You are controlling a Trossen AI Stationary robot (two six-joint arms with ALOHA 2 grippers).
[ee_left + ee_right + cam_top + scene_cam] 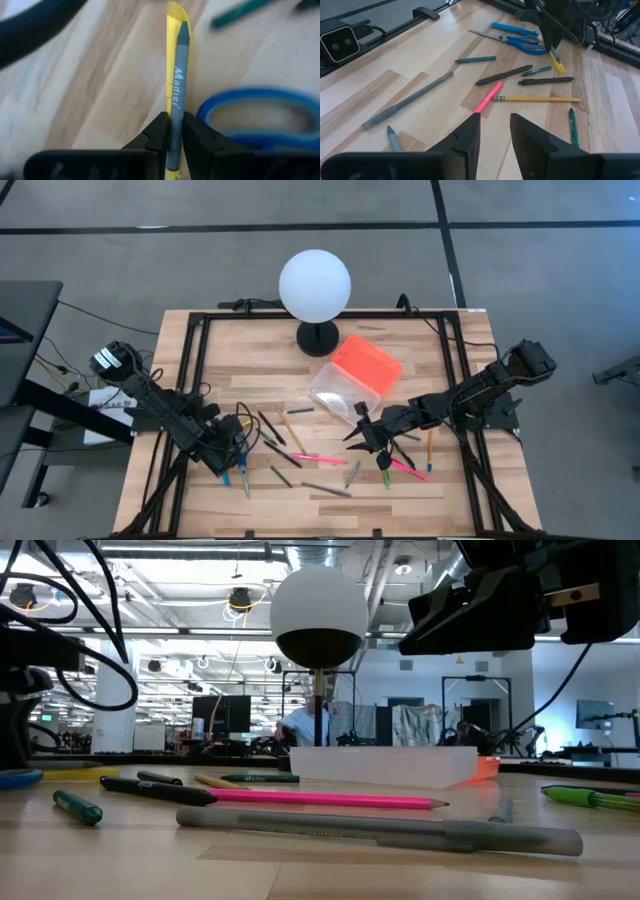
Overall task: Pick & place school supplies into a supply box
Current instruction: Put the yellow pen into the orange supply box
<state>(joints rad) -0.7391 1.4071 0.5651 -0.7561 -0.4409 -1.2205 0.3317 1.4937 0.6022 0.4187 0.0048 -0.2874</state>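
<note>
Grey pen (177,95) clamped in my left claw (173,131), 8 o'clock on worktop (250,380), beside scissors (260,117). Right claw (493,131) apart, empty, 4 o'clock.

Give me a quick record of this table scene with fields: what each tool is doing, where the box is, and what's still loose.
left tool: closed on a grey pen, over a yellow marker, beside blue scissors
right tool: open, empty, above the table near a pink pencil
supply box: clear body, orange lid open, near the globe lamp
loose: pens and pencils across the table
</note>
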